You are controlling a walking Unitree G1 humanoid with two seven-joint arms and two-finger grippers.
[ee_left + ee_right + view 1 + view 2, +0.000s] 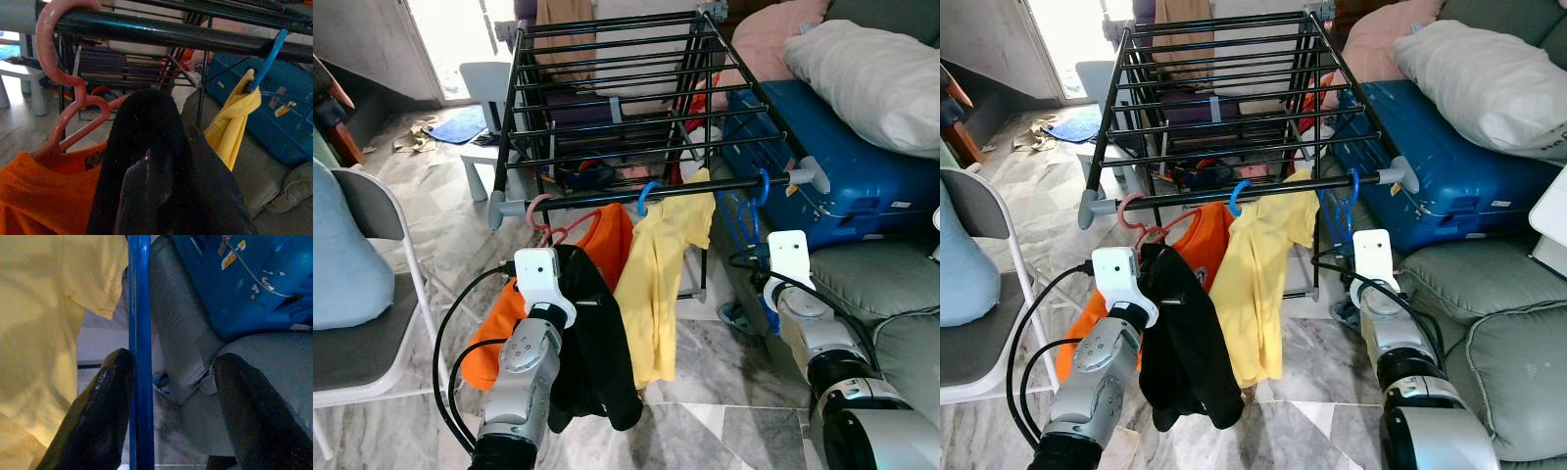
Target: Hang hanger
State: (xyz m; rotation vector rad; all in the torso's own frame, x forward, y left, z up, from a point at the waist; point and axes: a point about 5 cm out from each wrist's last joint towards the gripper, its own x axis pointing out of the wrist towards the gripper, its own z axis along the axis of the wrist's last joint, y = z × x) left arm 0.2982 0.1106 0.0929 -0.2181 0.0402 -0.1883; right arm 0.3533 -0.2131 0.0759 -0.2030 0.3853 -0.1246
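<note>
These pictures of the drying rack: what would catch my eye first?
Likely the black metal drying rack with a yellow shirt and an orange shirt hanging from its front bar. Below, the left gripper holds up a black garment. The right gripper stands open around a blue hanger, beside a blue suitcase.

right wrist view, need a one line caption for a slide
Open right gripper around a blue hanger, one finger touching it, beside a yellow shirt and blue suitcase.
</note>
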